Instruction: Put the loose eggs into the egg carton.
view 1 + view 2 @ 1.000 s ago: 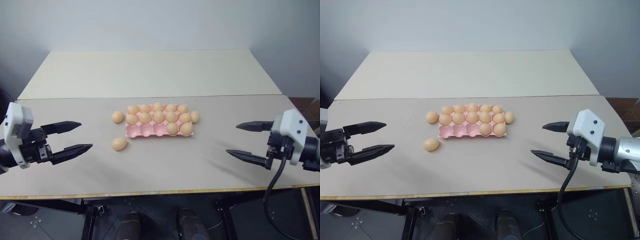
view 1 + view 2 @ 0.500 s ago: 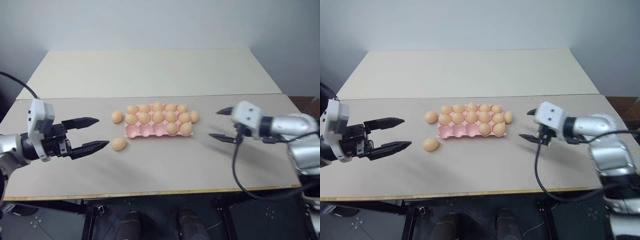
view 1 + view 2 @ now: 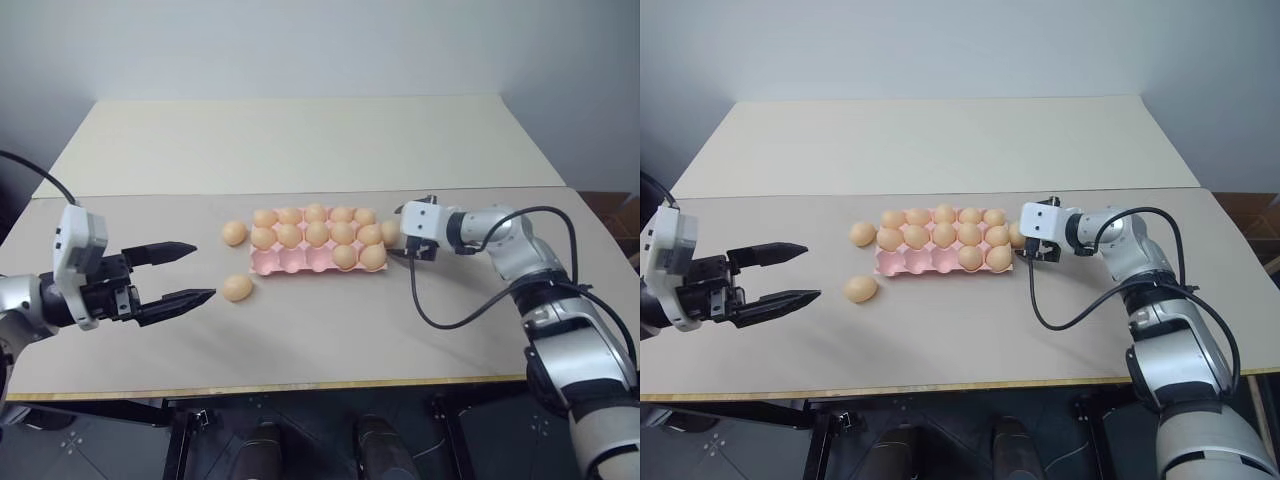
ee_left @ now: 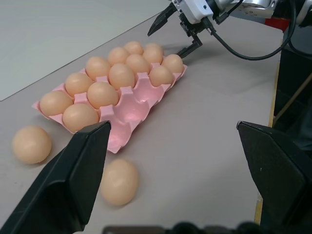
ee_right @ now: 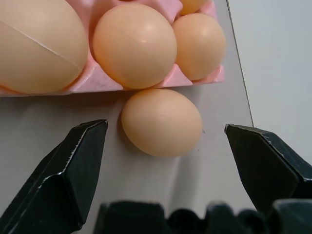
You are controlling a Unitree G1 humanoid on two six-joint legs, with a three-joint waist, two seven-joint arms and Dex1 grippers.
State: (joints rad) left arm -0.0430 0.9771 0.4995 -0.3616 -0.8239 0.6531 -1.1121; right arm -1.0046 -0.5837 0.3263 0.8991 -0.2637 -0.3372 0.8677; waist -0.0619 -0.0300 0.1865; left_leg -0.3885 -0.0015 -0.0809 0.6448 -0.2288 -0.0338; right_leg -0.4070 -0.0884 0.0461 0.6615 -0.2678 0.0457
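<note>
While the egg carton [image 3: 318,250] sits mid-table, the right gripper [image 5: 163,168], wide open and empty, faces a loose egg [image 5: 161,122] at its right edge; the left gripper [image 3: 185,273] gapes empty beside another egg [image 3: 237,288].

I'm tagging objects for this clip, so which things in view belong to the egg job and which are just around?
Part of the job:
- egg carton, front row cups partly empty
- loose egg by its right end
- loose egg at its left end
- loose egg in front of it
- left gripper, right gripper, both open

Just around:
- table
- second table behind
</note>
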